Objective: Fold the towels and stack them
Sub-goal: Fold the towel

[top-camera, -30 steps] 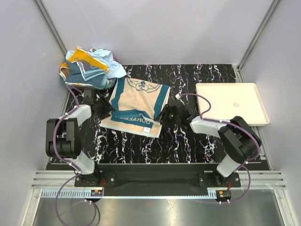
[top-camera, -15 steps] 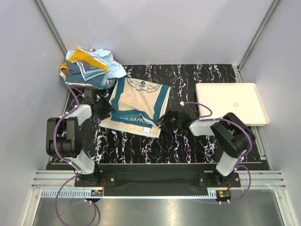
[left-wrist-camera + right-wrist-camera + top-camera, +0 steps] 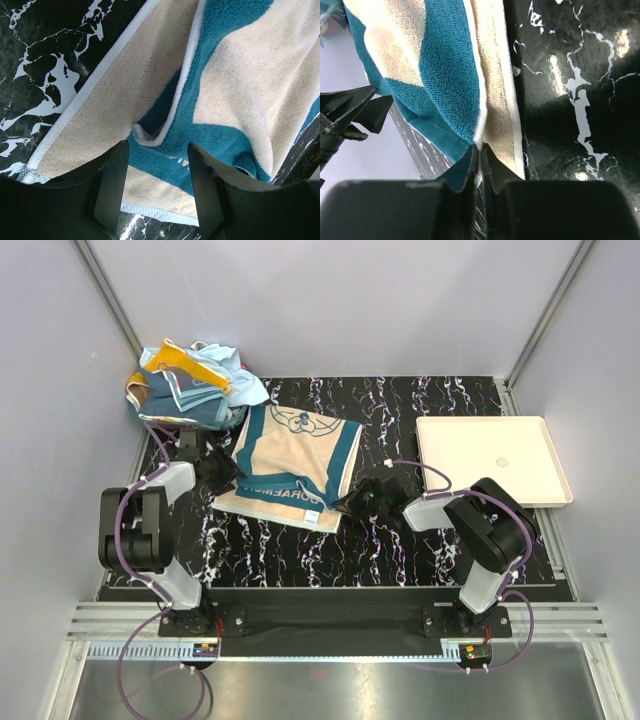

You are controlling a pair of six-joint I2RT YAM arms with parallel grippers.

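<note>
**Towel folding, early stage: first cloth in hand, nothing stacked yet.**
Teal towel (image 3: 295, 465), apparently part-folded, lies mid-counter (image 3: 400, 540); right fingers (image 3: 462, 172) pinch its near-right edge, left fingers (image 3: 111, 185) stand spread and empty at its left edge. Remaining towels (image 3: 190, 385) are heaped at the far-left corner.

The desk (image 3: 430, 405) is black with white marble veins (glossy enough to catch light in the right wrist view). A teal-and-beige towel (image 3: 295, 465) lies left of centre, its layers doubled over at the near edge, with an upside-down line of lettering there. A heap (image 3: 190, 385) of crumpled towels in blue, orange and teal sits at the upper left corner. A white tray (image 3: 490, 460) rests flat at the right edge, well apart from the towel.
</note>
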